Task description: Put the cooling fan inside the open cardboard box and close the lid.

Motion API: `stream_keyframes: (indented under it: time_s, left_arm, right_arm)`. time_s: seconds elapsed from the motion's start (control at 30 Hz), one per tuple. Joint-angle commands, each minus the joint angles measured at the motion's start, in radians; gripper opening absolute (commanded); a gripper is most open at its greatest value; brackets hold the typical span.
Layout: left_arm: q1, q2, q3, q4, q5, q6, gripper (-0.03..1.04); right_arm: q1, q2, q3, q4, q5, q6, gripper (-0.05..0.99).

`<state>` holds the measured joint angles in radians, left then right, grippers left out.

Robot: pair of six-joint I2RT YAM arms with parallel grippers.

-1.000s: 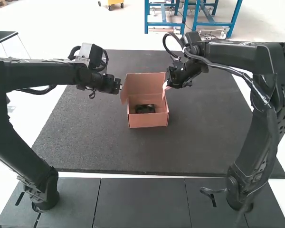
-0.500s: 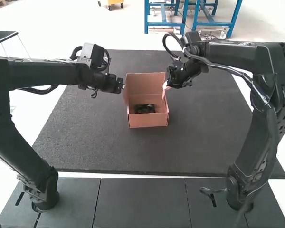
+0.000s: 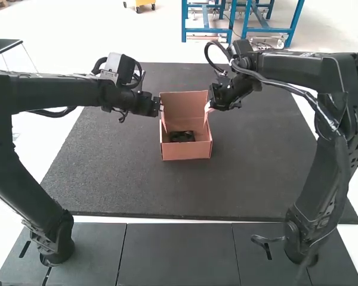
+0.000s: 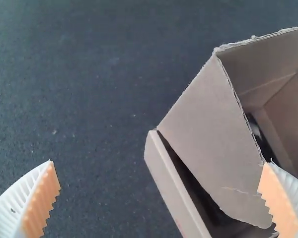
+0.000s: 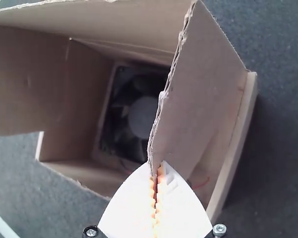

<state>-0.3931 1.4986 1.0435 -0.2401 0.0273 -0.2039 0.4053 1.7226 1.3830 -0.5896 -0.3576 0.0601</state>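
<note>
Black square cooling fan (image 5: pixel 134 116) inside open brown cardboard box (image 3: pixel 186 149), right claw (image 5: pixel 156 173) pinching its right flap (image 5: pixel 198 99), left claw (image 3: pixel 155 106) wide beside left flap (image 4: pixel 208 148).

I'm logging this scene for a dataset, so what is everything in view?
Box: one, brown, mid-mat, lid up.
Fan: one, black, inside the box.
Mat: one, dark grey, under the box.
Left gripper: one, white fingers with orange pads, open, at the box's left flap.
Right gripper: one, same colours, shut on the right flap.
</note>
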Motion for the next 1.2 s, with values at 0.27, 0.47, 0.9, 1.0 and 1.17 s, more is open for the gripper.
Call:
stream_keyframes:
  time_s: [0.27, 0.47, 0.9, 1.0, 1.17]
  left_arm:
    - [-0.006, -0.014, 0.024, -0.05, 0.017, 0.001, 0.95]
    - [-0.006, -0.04, 0.009, -0.084, 0.017, 0.011, 0.95]
    - [0.002, -0.104, -0.033, -0.18, 0.017, 0.044, 0.95]
    - [0.019, -0.121, -0.033, -0.182, 0.014, 0.044, 0.95]
    - [0.063, -0.126, -0.031, -0.131, -0.041, 0.037, 0.95]
  right_arm:
    - [0.01, 0.014, -0.029, -0.018, 0.032, -0.077, -0.02]
    - [0.015, 0.017, -0.036, -0.052, 0.04, -0.135, -0.02]
    - [0.017, 0.019, -0.091, -0.064, 0.048, -0.178, -0.02]
    - [0.017, 0.017, -0.079, -0.062, 0.049, -0.149, 0.2]
    - [0.017, 0.015, -0.029, -0.088, 0.046, -0.138, 0.81]
